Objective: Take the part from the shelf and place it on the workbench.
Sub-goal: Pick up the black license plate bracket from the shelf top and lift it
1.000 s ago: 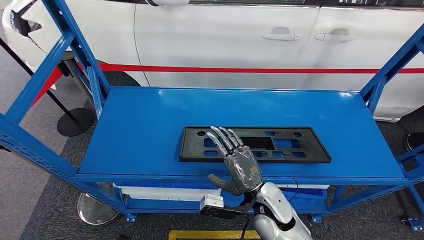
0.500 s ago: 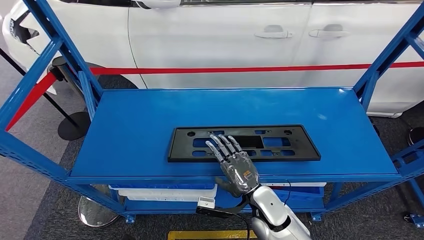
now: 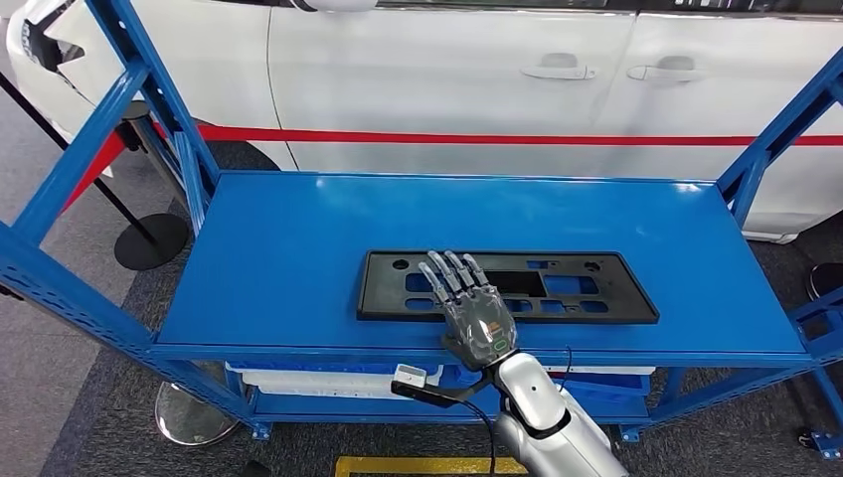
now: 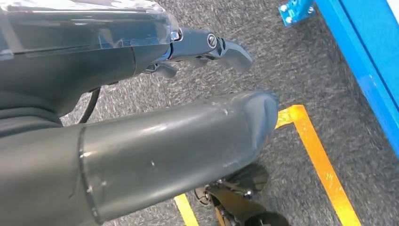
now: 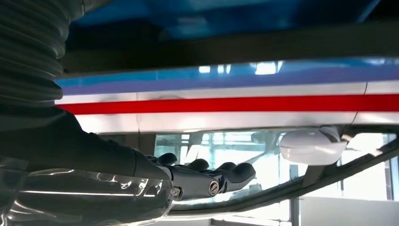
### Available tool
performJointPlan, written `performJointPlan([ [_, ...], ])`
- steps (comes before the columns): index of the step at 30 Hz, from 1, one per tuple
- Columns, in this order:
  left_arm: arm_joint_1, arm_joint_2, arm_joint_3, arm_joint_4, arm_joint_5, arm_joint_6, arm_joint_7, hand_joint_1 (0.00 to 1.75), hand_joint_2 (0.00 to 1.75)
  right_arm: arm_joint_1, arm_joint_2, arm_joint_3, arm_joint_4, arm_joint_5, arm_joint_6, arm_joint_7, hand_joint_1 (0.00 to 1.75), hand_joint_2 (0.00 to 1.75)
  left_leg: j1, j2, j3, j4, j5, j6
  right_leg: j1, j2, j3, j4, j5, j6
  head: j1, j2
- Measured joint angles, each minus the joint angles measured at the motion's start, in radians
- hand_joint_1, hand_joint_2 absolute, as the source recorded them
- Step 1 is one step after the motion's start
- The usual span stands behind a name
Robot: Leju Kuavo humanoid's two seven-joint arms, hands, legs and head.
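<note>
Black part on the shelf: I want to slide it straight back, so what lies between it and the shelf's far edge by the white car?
Nothing: in the head view, bare blue shelf runs from the black part back to the far edge.

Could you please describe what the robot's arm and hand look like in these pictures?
The right arm is glossy silver, with a black cable beside it. The right hand is dark grey under a clear cover, with segmented grey fingers. The left hand shows a thick grey thumb.

Blue shelf (image 3: 298,248): glossy painted metal. On it, black part (image 3: 596,298): matt plastic. My right hand (image 3: 475,318): dark glossy plastic; silver forearm (image 3: 542,407): smooth metal. Beneath the shelf, grey carpet (image 4: 306,61): rough.
</note>
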Motion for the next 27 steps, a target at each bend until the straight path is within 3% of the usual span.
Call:
performJointPlan([
  [2,-0.004,-0.004,-0.006,0.0,-0.001,-0.001,0.002,0.0,0.0,-0.034,0.018,-0.008,0.033,0.003,-0.005,0.005,0.0,1.75,-0.003,-0.001,0.0,0.0,0.0,-0.007,0.006,0.0,0.054,-0.116,0.042,-0.012,0.0,0.0],
  [3,-0.006,-0.006,-0.008,0.0,-0.002,-0.001,0.003,0.0,0.0,-0.05,0.026,-0.012,0.051,0.005,-0.006,0.01,0.0,1.75,-0.003,-0.001,-0.002,-0.001,0.001,-0.013,0.009,0.001,0.064,-0.14,0.045,-0.017,-0.001,0.0],
  [6,-0.008,-0.007,-0.013,0.0,-0.009,-0.002,0.007,0.0,0.0,-0.09,0.046,-0.024,0.105,0.015,-0.01,0.027,0.0,1.75,-0.003,-0.001,-0.002,-0.005,0.003,-0.032,0.01,0.001,0.067,-0.158,0.05,-0.028,-0.001,0.0],
  [8,-0.009,-0.006,-0.016,0.0,-0.015,-0.003,0.01,0.0,0.0,-0.116,0.059,-0.03,0.145,0.034,-0.016,0.048,0.0,1.75,-0.003,-0.001,-0.022,0.041,-0.029,-0.04,0.005,-0.001,0.075,-0.174,0.058,-0.04,-0.005,0.0],
  [9,-0.009,-0.006,-0.019,0.0,-0.017,-0.004,0.012,0.0,0.0,-0.13,0.064,-0.034,0.169,0.049,-0.017,0.063,0.0,1.75,-0.002,0.0,-0.046,0.094,-0.058,-0.042,0.004,-0.002,0.077,-0.178,0.061,-0.044,-0.008,0.0],
  [11,-0.01,-0.006,-0.025,0.0,-0.02,-0.007,0.016,0.0,0.0,-0.156,0.07,-0.04,0.221,0.085,-0.018,0.094,0.79,1.75,-0.001,0.0,-0.107,0.222,-0.112,-0.047,0.005,-0.004,0.076,-0.176,0.06,-0.048,-0.012,0.0],
  [12,-0.009,-0.006,-0.027,0.0,-0.02,-0.008,0.018,0.0,0.0,-0.166,0.071,-0.043,0.245,0.099,-0.018,0.106,1.23,1.75,0.0,0.0,-0.125,0.258,-0.118,-0.049,0.006,-0.005,0.075,-0.173,0.058,-0.048,-0.012,0.0],
  [13,-0.009,-0.006,-0.03,0.0,-0.02,-0.01,0.019,0.0,0.0,-0.174,0.072,-0.045,0.267,0.109,-0.017,0.114,1.66,1.75,0.0,0.0,-0.126,0.258,-0.105,-0.051,0.007,-0.005,0.075,-0.169,0.057,-0.048,-0.012,0.0],
  [14,-0.009,-0.006,-0.031,0.0,-0.02,-0.01,0.021,0.0,0.0,-0.183,0.073,-0.048,0.286,0.114,-0.014,0.118,1.75,1.75,0.001,0.001,-0.107,0.216,-0.073,-0.051,0.007,-0.004,0.075,-0.165,0.054,-0.047,-0.012,0.0],
  [15,-0.009,-0.005,-0.032,0.0,-0.019,-0.011,0.021,0.0,0.0,-0.192,0.074,-0.049,0.303,0.116,-0.007,0.119,1.75,1.75,0.001,0.001,-0.076,0.149,-0.037,-0.05,0.006,-0.003,0.074,-0.159,0.05,-0.044,-0.012,0.0],
  [17,-0.012,-0.004,-0.033,0.0,-0.018,-0.013,0.021,0.0,0.0,-0.211,0.076,-0.052,0.336,0.117,0.011,0.119,1.75,1.75,0.0,0.001,-0.024,0.039,0.001,-0.043,0.009,-0.001,0.069,-0.145,0.042,-0.035,-0.014,0.0],
  [22,-0.012,-0.006,-0.034,0.0,-0.016,-0.014,0.021,0.0,0.0,-0.227,0.078,-0.061,0.386,0.117,0.028,0.117,1.75,1.75,-0.002,-0.002,-0.016,0.006,0.008,-0.014,0.009,0.0,0.055,-0.126,0.029,-0.011,-0.011,0.0],
  [24,-0.014,-0.008,-0.034,0.0,-0.016,-0.014,0.021,0.0,0.0,-0.233,0.078,-0.065,0.397,0.117,0.03,0.116,1.75,1.75,0.001,-0.001,-0.016,0.001,0.013,-0.004,0.005,0.0,0.019,-0.048,-0.019,0.0,-0.006,0.0],
  [26,-0.014,-0.008,-0.034,0.0,-0.016,-0.014,0.021,0.0,0.0,-0.238,0.078,-0.067,0.409,0.117,0.036,0.114,1.75,1.75,0.001,0.0,-0.018,0.0,0.013,-0.002,0.002,0.0,-0.044,0.082,-0.077,0.007,-0.002,0.0],
  [27,-0.014,-0.008,-0.034,0.0,-0.016,-0.013,0.021,0.0,0.0,-0.239,0.078,-0.068,0.416,0.116,0.04,0.112,1.75,1.75,0.001,-0.001,-0.018,0.0,0.013,-0.001,0.001,0.0,-0.067,0.128,-0.088,0.009,-0.002,0.0],
])
